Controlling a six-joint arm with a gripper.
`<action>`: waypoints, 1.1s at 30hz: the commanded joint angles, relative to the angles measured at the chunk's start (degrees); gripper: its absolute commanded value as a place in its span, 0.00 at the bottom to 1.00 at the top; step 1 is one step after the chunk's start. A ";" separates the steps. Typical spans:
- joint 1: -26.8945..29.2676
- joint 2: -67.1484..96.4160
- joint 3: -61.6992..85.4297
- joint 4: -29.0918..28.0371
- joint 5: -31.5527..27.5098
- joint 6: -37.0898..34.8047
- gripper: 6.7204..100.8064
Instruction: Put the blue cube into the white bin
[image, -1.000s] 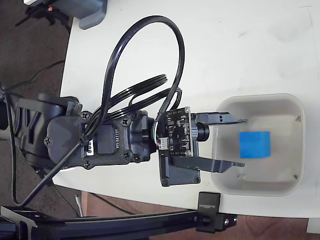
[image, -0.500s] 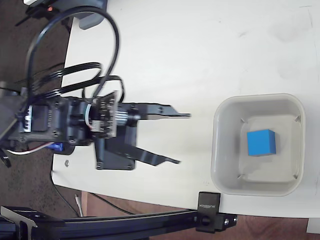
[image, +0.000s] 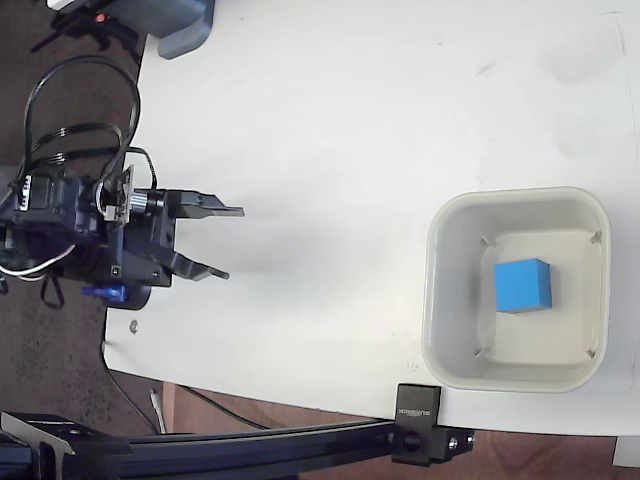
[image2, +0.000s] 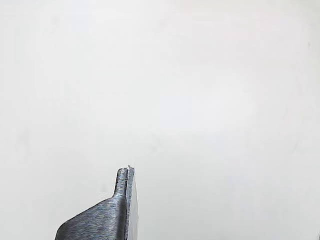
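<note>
In the fixed view the blue cube (image: 523, 286) lies on the floor of the white bin (image: 516, 202), a little right of the bin's middle and clear of all four walls. The bin stands on the white table (image: 330, 120) near its lower right corner, and only the cube's top face and a thin strip of one side show from this high angle.

The gripper (image: 226, 243) hangs over the table's left edge, well apart from the bin, its two dark fingers pointing right with a clear gap between the tips and nothing held in them. The arm (image: 70, 225) behind it is partly cut off by the left border of the picture, and black cables (image: 60, 130) loop above it (where they end cannot be made out).

At the top left a grey object (image: 183, 25) is cropped by the picture's edge, so its shape stays uncertain. A black clamp (image: 420, 424) grips the table's lower edge beside a dark bar.

The wrist view shows only bare white tabletop (image2: 200, 90) and one grey ridged fingertip (image2: 124, 200) rising from the bottom edge; the second finger is out of the picture, and neither bin nor cube appears there
</note>
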 joint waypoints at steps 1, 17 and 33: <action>-2.29 10.37 2.37 3.08 2.81 -0.18 0.99; -2.20 10.28 5.36 1.49 2.72 -0.09 0.99; -2.20 10.28 5.36 1.49 2.81 -0.09 0.99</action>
